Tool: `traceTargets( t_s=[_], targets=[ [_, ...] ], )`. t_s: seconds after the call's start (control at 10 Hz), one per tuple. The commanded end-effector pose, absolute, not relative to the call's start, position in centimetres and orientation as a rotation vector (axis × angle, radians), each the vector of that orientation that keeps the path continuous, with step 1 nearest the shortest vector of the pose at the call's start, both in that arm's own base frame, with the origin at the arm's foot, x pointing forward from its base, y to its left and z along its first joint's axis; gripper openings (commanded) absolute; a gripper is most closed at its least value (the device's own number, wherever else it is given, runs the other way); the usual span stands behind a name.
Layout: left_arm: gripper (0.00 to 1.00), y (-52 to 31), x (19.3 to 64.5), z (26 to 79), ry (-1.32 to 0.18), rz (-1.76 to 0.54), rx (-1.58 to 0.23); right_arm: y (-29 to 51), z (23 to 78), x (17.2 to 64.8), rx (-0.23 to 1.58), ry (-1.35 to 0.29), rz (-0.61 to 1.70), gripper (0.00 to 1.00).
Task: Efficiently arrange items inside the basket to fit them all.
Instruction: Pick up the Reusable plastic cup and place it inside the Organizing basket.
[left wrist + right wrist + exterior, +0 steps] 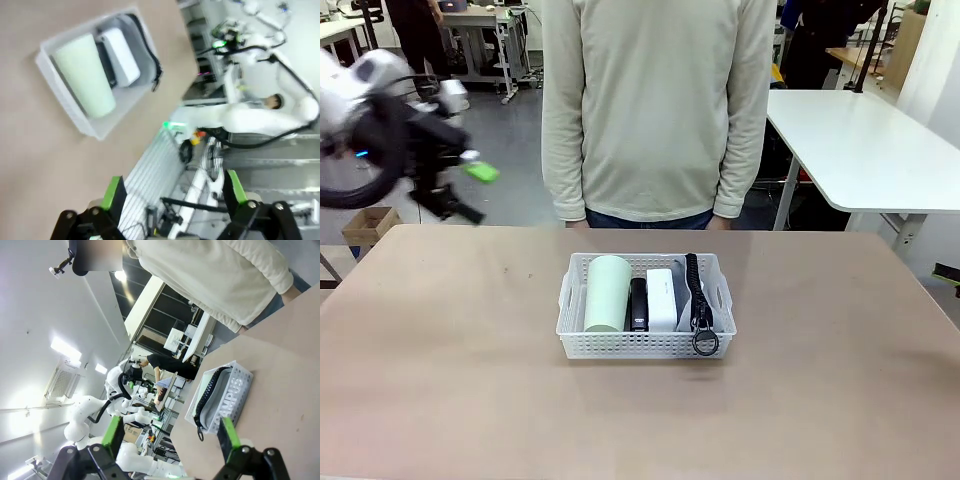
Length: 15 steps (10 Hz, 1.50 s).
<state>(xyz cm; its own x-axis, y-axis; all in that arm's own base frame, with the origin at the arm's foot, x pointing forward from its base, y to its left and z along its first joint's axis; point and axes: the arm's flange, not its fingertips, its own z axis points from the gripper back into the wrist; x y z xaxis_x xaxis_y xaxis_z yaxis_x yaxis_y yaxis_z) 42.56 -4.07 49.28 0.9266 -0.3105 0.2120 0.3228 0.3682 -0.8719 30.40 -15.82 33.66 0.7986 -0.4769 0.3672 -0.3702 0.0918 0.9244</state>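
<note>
The white lattice basket [640, 345] sits mid-table. Side by side in it lie a pale green cup [607, 293], a black stapler [638, 304], a white box device [661, 298] and a grey pouch [684, 300] whose black strap [697, 300] hangs over the front rim. My left gripper [470, 192] hangs open and blurred, high above the table's far left corner. Its wrist view looks down past open fingers [173, 192] at the basket [65, 95], cup [85, 75] and box [120, 57]. My right gripper [170, 437] is open and holds nothing, well clear of the basket [246, 377] and "CAMPUS" pouch [227, 397].
A person in a cream sweater [655, 110] stands at the table's far edge, arms hanging down. The brown tabletop [440, 380] is bare around the basket. A white table [860, 150] stands at the back right.
</note>
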Motion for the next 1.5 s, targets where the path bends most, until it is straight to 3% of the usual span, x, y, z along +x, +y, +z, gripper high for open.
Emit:
traceTargets(
  t_s=[0.0, 0.4, 0.5, 0.6, 1.4],
  targets=[
    [1.0, 2.1, 39.8, 45.7, -0.107, -0.197, -1.313, -16.0, 34.0, 30.0, 1.52, -0.703, -0.081, 1.0],
    [1.0, 11.8, 32.1, 37.1, -0.416, 0.223, -1.619, -16.0, 34.0, 30.0, 1.52, -0.703, -0.081, 1.0],
    [1.0, 11.8, 32.9, 36.5, -0.324, 0.294, -1.645, -16.0, 34.0, 30.0, 1.52, -0.703, -0.081, 1.0],
    [1.0, 12.3, 32.7, 37.4, -0.288, 0.201, -1.535, -16.0, 34.0, 30.0, 1.52, -0.703, -0.081, 1.0],
    [1.0, 12.3, 32.7, 37.4, -0.288, 0.201, -1.535, -16.0, 34.0, 30.0, 1.52, -0.703, -0.081, 1.0]
  ],
)
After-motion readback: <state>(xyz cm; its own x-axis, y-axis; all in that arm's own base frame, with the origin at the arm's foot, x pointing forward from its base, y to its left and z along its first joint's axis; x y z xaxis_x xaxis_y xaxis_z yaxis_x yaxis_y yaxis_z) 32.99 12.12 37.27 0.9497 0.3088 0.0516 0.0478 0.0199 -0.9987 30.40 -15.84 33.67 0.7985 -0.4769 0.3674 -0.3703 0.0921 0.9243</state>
